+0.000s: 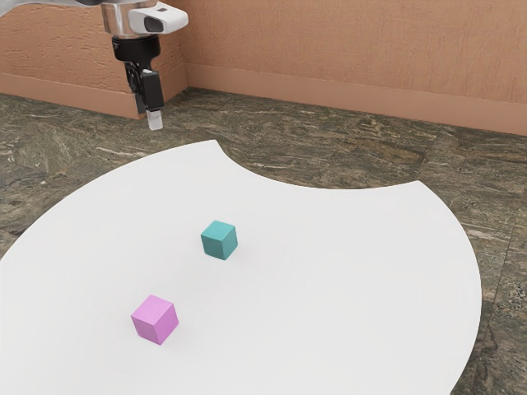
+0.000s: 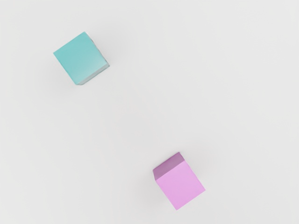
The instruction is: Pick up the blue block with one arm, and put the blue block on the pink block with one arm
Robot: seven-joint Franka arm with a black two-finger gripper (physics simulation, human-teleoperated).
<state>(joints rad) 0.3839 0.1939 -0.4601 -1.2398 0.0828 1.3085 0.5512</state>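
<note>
The blue block, a cube without a long axis, sits flat mid-desk, one vertical edge toward the exterior camera, apart from the pink block. The gripper hangs high above; jaws appear edge-on, state cannot be told.

We are seeing the arm only in part: the exterior view's edge at 12 o'clock is cutting it off above the wrist. The gripper is showing small and side-on, so we are failing to read its state. The white table is running out of this view at 6 and at 8 o'clock. The blue block and the pink block are hiding their far faces and undersides. In the wrist view the white table is being cut on all sides.
</note>
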